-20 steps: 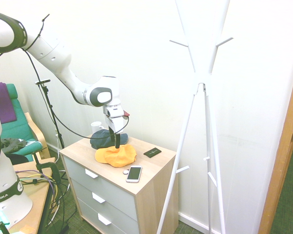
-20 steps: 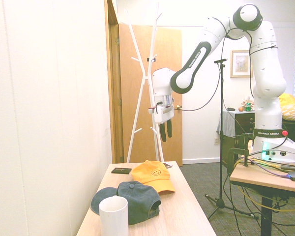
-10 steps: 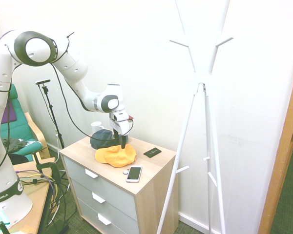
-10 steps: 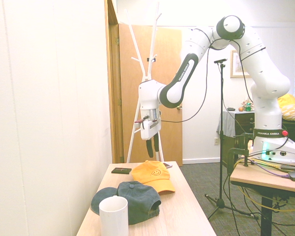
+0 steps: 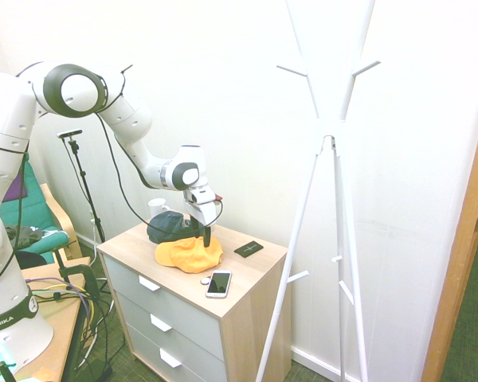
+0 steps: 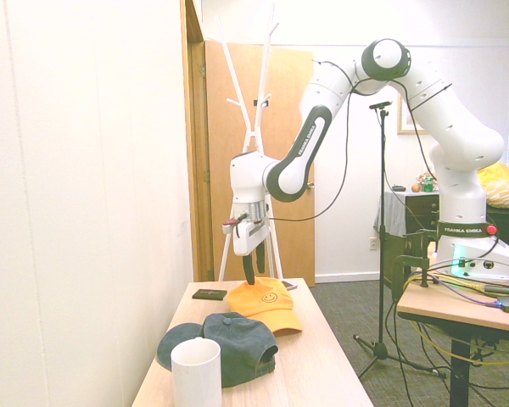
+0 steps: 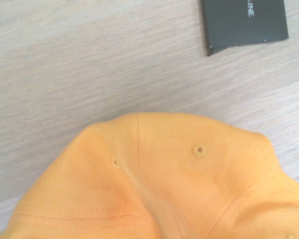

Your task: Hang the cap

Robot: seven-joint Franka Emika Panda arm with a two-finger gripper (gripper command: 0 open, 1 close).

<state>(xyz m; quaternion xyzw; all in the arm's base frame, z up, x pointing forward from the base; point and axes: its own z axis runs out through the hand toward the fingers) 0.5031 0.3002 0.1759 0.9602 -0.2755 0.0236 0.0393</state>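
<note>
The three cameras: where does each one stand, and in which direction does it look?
First exterior view: high, facing the wall; dresser, white coat rack, arm entering from the left.
Second exterior view: low at the dresser's end, facing the door; arm from the right.
Wrist view: close above the yellow cap; no robot parts visible.
Shared: the cap, navy cap, gripper in both exterior views.

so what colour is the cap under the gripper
Yellow-orange, with a smiley face on its front; the cap shows best in the second exterior view.
</note>
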